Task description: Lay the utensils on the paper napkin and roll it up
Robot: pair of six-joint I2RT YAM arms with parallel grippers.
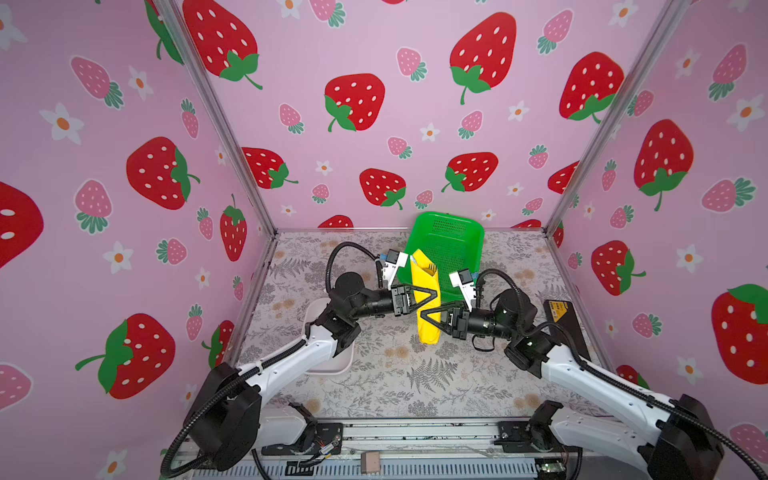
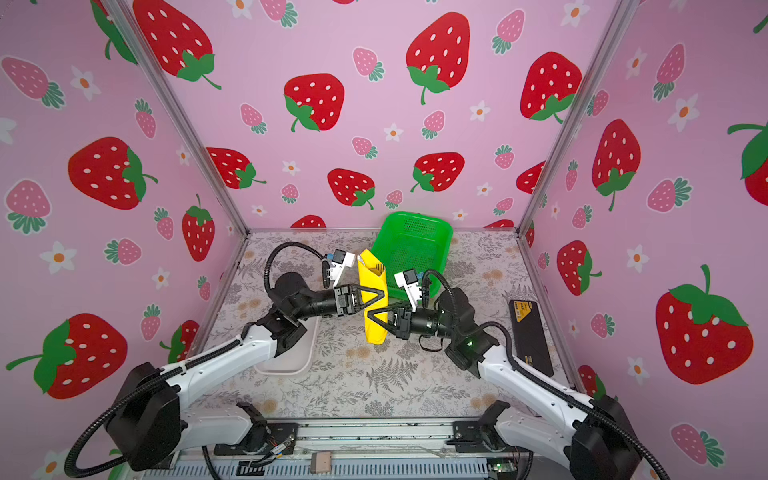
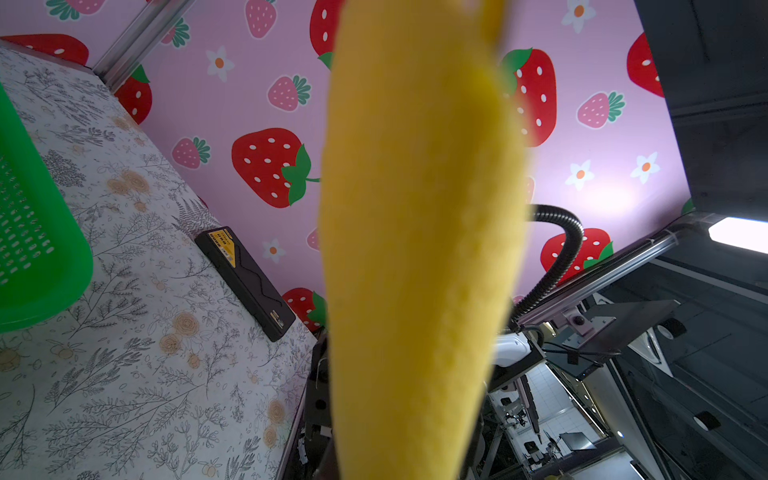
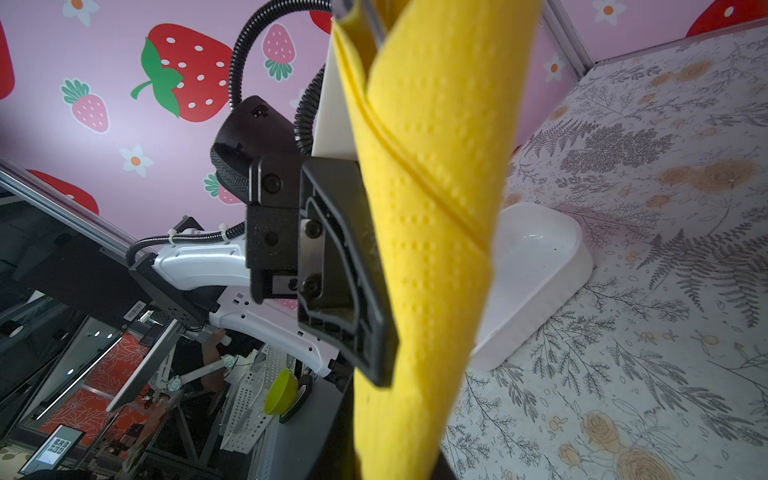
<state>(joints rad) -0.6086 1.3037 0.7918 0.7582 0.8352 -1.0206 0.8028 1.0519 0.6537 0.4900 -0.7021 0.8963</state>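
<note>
Soft paper napkin (image 1: 428, 332) roll near the green basket (image 1: 465, 249) likely crushes easily, utensils (image 1: 432, 266) may slide out; left gripper (image 1: 433, 294) and right gripper (image 1: 421, 312) jaws clamp it mid-length

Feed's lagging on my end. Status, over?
Left gripper, right gripper both clamped on napkin roll. Rolling looks done, fork tines poking from far end. Green basket close behind, nothing blocking.

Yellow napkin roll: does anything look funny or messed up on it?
At the open far end of the napkin roll, by the green basket, fork tines poke out. Otherwise it looks neatly wrapped, nothing torn or spilled.
</note>
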